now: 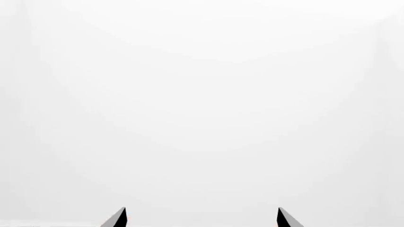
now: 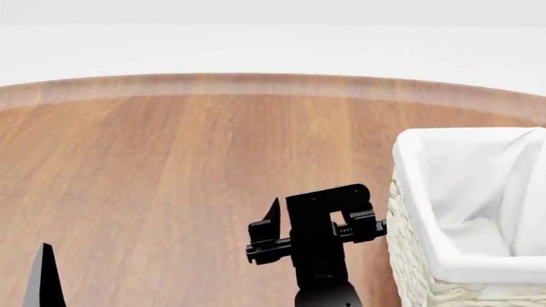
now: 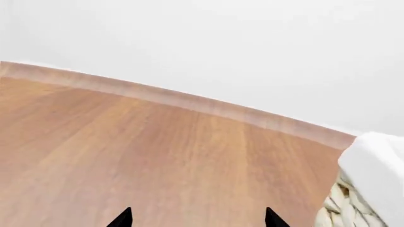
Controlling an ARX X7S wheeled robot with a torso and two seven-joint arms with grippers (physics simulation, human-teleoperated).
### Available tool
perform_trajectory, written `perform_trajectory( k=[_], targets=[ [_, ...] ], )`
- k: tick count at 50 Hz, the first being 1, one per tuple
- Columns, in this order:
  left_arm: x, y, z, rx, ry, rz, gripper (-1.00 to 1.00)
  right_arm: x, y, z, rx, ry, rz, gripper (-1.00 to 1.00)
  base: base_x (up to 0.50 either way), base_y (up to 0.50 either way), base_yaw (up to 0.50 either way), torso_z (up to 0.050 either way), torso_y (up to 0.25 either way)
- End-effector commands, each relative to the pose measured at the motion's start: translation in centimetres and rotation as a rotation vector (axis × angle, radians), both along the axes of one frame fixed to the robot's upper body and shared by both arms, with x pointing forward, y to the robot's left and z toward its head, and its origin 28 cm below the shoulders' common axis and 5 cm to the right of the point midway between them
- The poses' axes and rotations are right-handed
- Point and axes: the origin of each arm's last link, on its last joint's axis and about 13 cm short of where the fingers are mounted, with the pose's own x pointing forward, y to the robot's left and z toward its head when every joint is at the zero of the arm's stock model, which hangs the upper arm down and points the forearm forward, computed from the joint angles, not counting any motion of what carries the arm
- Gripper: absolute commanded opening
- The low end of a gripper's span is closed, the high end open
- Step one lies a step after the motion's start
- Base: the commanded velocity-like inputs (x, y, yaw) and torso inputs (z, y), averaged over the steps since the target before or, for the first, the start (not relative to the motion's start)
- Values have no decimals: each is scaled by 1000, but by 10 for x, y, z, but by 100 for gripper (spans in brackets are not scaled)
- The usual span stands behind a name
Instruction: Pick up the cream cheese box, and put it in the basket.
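Our right claw [image 2: 318, 231] hangs over the table [image 2: 171, 179] just beside the basket [image 2: 444, 256], its fingers spread wide and holding nothing. Our left claw [image 1: 202, 217] is also spread wide and empty. We cannot see the cream cheese box in any view, so its direction and long axis are unknown. We count one basket, no boxes.

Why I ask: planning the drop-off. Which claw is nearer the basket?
The right claw: it stands beside the basket's wicker wall, while the left claw shows only a tip at the head view's lower left.
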Motion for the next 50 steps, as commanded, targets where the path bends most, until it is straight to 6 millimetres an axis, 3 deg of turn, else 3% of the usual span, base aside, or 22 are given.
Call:
perform_trajectory(
  k=[1,50],
  targets=[
    [-2,0,0,-21,-4,-34,100,-1,-6,-17,3,45,-20,100,0,0,0,0,0],
    [-2,0,-1,-15,-10,-21,100,-20,-12,-44,45,137,-60,100,0,0,0,0,-74]
  ],
)
